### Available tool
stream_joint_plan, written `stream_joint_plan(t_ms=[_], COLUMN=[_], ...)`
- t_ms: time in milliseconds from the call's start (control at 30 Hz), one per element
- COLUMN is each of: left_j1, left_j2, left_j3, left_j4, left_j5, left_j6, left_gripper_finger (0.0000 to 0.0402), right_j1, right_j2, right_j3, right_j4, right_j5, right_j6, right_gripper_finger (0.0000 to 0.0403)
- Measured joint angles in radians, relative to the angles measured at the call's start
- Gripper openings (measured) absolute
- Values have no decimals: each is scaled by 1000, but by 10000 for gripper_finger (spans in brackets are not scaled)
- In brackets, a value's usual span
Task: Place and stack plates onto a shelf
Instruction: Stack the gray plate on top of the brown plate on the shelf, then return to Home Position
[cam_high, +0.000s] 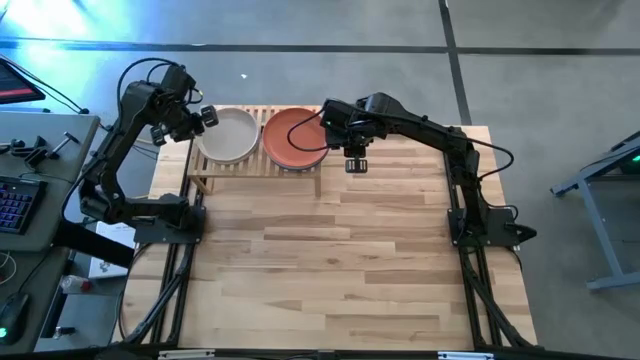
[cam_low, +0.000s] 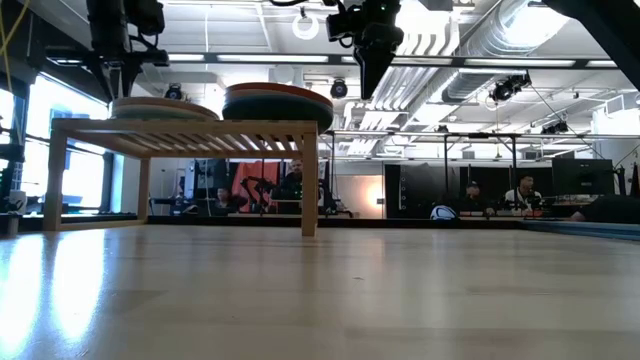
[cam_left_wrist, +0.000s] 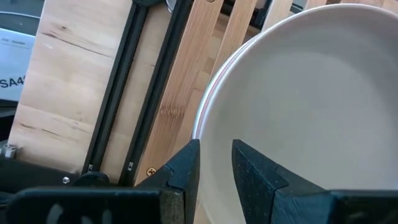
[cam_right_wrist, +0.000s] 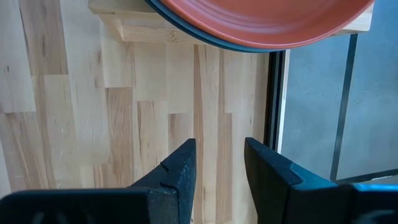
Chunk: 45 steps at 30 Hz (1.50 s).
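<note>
Both stacks sit on the shelf. Left gripper jaws stand slightly apart over the beige plate rim at nine o'clock; right gripper jaws likewise, empty. Plates look stiff, slick, breakable: pinch the rim

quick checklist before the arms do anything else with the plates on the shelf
1. Two stacks sit on the shelf: ok.
2. Beige plate tops the left stack, flat: ok.
3. Terracotta red plate lies over the dark teal plate: ok.
4. Left gripper empty, open above the beige plate's rim: ok.
5. Right gripper empty, open over the tabletop: ok.
6. All eight plates stacked: cannot tell.
</note>
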Motion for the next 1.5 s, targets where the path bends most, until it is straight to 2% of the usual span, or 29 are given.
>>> stream_joint_plan(t_ms=[267, 367, 467, 633, 767, 933, 1133, 1367, 1500], left_j1=[0, 0, -11, -65, -114, -161, -213, -267, -291], left_j2=[-8, -36, -83, -175, -237, -289, -316, -323, -321], left_j3=[0, 0, 0, 0, 0, 0, 0, 0, 0], left_j4=[14, 15, 22, 59, 110, 131, 131, 151, 157], left_j5=[1, 37, 78, 77, 81, 126, 145, 236, 244], left_j6=[49, 84, 136, 230, 281, 321, 344, 394, 431], left_gripper_finger=[83, 83, 83, 83, 83, 83, 83, 83, 83], right_j1=[0, 0, 0, 0, 0, -16, -43, -62, -59], right_j2=[0, 0, 0, 0, 0, 0, 0, 1, 2], right_j3=[0, 0, 0, 0, 0, 0, -4, -86, -122], right_j4=[0, 0, 0, 23, 93, 202, 204, 213, 238], right_j5=[0, -5, -50, -146, -170, -133, -57, -52, -52], right_j6=[0, 0, 0, 15, 89, 262, 411, 563, 631], right_gripper_finger=[114, 114, 114, 114, 114, 114, 114, 114, 114])
